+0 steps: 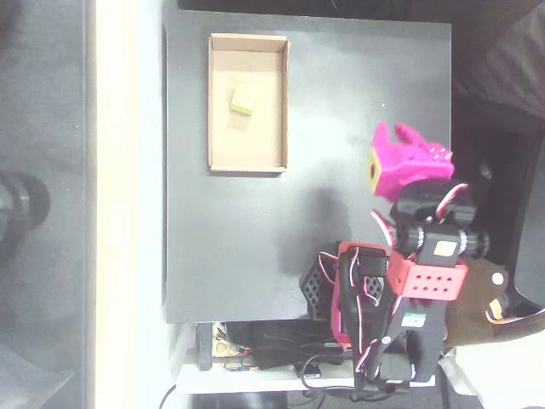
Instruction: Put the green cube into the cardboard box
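Black matte tabletop (255, 247) carries everything in the overhead view, with a pale strip running down its left edge. Near the top left corner of the tabletop lies the box (248, 158), a shallow tan cardboard tray with low walls, its long sides parallel to the tabletop's left edge. The cube (243, 99), small and lime, sits on the floor of the box in the upper half, about midway between the two long walls and touching neither of them. Its faces are turned slightly askew to the box walls. Well apart from the box, close to the right edge of the tabletop and about halfway down it, is the magenta hand (402, 141), with a yellow-green square face showing a hole on its left side. Its fingers point toward the top edge of the tabletop; from above I cannot tell whether they stand wide or narrow, and nothing is seen between them. Below the hand the arm (430, 256) runs toward the bottom right corner, black and red, with white and red wires looped around it. Its base stands just past the tabletop's bottom edge among cables.
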`<action>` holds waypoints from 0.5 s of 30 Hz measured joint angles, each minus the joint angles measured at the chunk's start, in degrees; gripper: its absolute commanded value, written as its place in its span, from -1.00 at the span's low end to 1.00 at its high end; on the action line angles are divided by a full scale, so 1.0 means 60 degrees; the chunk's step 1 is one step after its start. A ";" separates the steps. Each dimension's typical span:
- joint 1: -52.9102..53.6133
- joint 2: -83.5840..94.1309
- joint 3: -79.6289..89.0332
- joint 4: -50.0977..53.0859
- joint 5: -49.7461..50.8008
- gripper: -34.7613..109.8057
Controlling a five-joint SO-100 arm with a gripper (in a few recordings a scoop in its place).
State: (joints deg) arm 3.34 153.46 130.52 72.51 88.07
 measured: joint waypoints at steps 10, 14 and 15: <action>-0.0059 0.3047 0.4790 0.0000 0.0000 -0.44; -0.0088 0.4043 0.6123 0.0000 0.0000 -0.44; -0.0088 0.4204 0.6401 0.0000 0.0000 -0.44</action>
State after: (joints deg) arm 2.81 178.68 168.93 72.51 88.07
